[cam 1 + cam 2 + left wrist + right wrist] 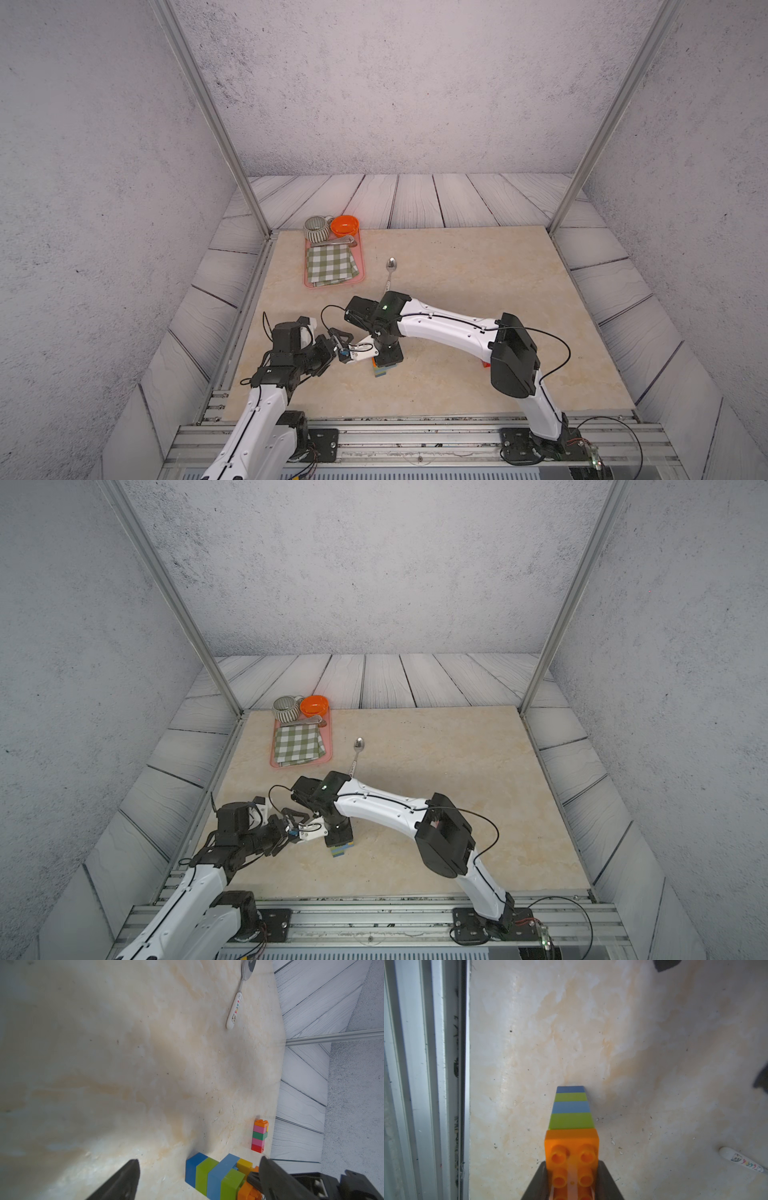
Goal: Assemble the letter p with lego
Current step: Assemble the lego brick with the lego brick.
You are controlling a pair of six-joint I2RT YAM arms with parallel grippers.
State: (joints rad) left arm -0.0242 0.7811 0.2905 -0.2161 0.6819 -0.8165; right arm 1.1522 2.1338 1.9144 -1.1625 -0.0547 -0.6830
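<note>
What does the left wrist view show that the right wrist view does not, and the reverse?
Only the left wrist view: a second small tower, orange, pink, green, pink, red, standing apart on the table; the spoon's bowl; a yellow brick in the striped stack. Only the right wrist view: the metal rail along the table edge, and the right jaws clamping both sides of the orange brick. Both: the blue and lime striped stack, the orange brick, the spoon's white handle, the marble table.
</note>
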